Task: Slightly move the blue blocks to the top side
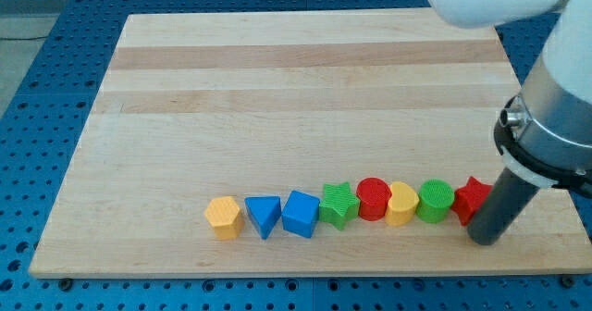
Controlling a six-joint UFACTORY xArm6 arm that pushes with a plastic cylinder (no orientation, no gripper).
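Camera view: the tip (483, 240), no claw, sits near the surface's (277, 80) bottom-right corner; blue triangle (264, 216) and blue cube (301, 213) lie just left of centre.

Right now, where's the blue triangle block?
Blue triangle block: low on the board, left of centre, between the yellow hexagon block and the blue cube.

On the wooden counter (305, 80), a row of blocks runs along the view's bottom: yellow hexagon (224, 217), blue triangle (264, 215), blue cube (301, 214), green star (339, 204), red cylinder (374, 199), yellow block (401, 204), green cylinder (435, 201), and a red block (473, 198), perhaps a star. My tip (484, 234) is just in front of that red block at the row's right end.
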